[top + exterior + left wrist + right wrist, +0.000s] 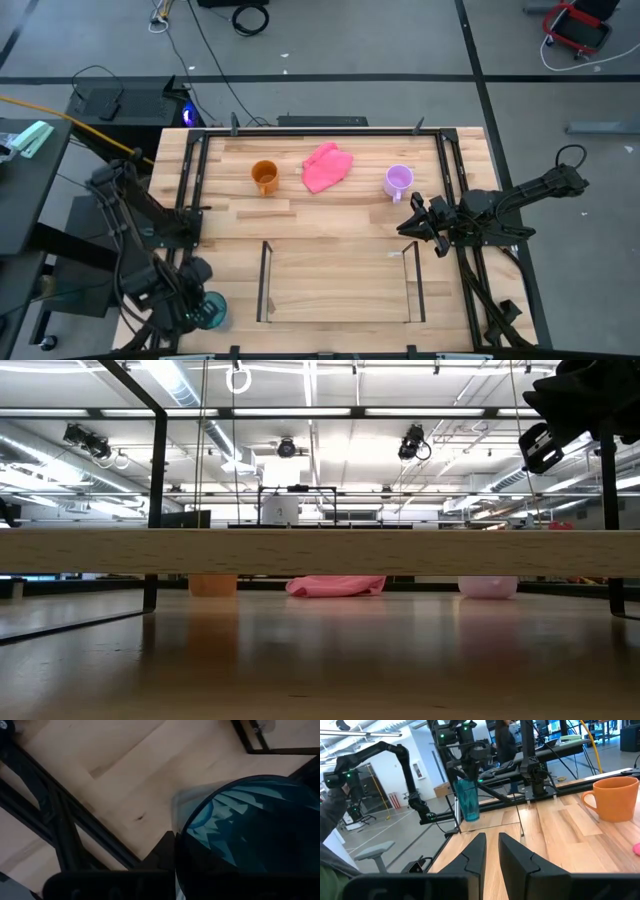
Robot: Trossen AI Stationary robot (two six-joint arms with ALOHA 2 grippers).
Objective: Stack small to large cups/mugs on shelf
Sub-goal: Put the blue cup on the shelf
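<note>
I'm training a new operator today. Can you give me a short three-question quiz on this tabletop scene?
1. True or false: the teal-blue translucent tumbler is held in the left claw.
2. Which lies between the orange handled mug and the lilac-purple handled mug? A) pink crumpled cloth B) a metal spoon C) a green bowl
3. Fill in: the low dark-rod shelf with light wooden base currently holds ___ cups.

Key: 1 true; the tumbler is gripped near the table's front left corner. 2 A. 3 zero. The right claw hovers by the lilac-purple mug, fingers close together and holding nothing.
</note>
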